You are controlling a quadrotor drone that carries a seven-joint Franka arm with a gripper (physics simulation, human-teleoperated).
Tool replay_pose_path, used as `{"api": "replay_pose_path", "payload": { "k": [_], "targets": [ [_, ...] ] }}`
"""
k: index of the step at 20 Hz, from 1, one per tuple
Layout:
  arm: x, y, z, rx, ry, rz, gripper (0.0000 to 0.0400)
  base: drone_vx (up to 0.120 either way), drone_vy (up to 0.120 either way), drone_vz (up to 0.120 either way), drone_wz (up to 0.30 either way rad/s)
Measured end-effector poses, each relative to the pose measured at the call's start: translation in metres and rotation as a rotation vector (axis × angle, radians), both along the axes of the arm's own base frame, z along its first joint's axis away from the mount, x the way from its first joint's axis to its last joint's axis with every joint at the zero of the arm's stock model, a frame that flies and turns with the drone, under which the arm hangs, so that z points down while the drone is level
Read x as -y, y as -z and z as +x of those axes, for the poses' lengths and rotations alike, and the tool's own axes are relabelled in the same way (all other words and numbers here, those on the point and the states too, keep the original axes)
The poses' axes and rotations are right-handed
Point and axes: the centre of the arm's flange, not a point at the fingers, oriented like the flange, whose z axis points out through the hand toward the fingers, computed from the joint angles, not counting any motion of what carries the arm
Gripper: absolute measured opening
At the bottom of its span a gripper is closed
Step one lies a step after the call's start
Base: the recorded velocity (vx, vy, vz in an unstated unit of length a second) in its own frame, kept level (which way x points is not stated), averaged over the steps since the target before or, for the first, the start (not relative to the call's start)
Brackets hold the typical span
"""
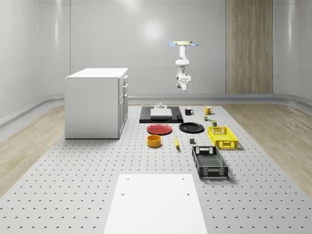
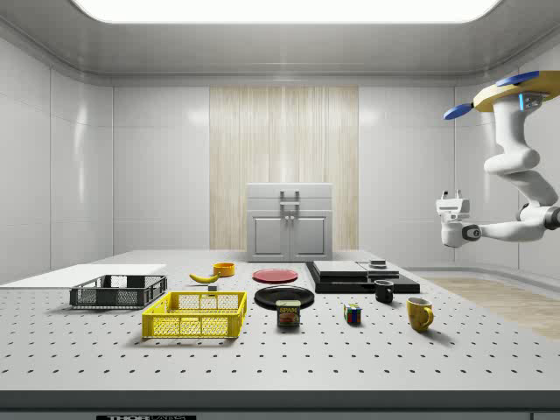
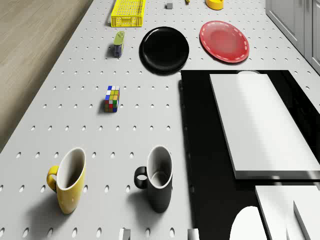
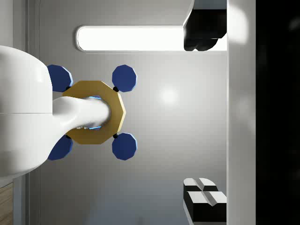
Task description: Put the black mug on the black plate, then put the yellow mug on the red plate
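Side view, drone (image 2: 512,92) hovering high, gripper (image 2: 451,199) empty, touching nothing

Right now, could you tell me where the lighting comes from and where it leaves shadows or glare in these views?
In the side view, a bright ceiling panel lights the room. In the wrist view, it shows as a glaring strip behind the drone. In the drone view, the yellow mug and black mug cast soft shadows on the table. In the whole-scene view, soft glare sits on the back wall.
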Motion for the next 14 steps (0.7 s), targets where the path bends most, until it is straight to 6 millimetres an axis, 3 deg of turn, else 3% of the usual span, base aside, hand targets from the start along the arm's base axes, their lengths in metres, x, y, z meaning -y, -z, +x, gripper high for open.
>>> {"api": "replay_pose_path", "payload": {
  "k": [4,6,12,14],
  "targets": [
    [0.000,-0.030,-0.004,0.003,0.000,0.000,0.0400,0.000,0.000,0.000,0.000],
    [0.000,-0.043,-0.004,0.005,0.000,0.000,0.0400,0.120,0.040,0.000,0.000],
    [0.000,-0.075,-0.001,0.009,0.000,0.000,0.0400,0.120,0.120,0.000,0.000],
    [0.000,-0.081,-0.001,0.011,0.000,0.000,0.0400,0.120,0.020,0.000,0.000]
  ]
}}
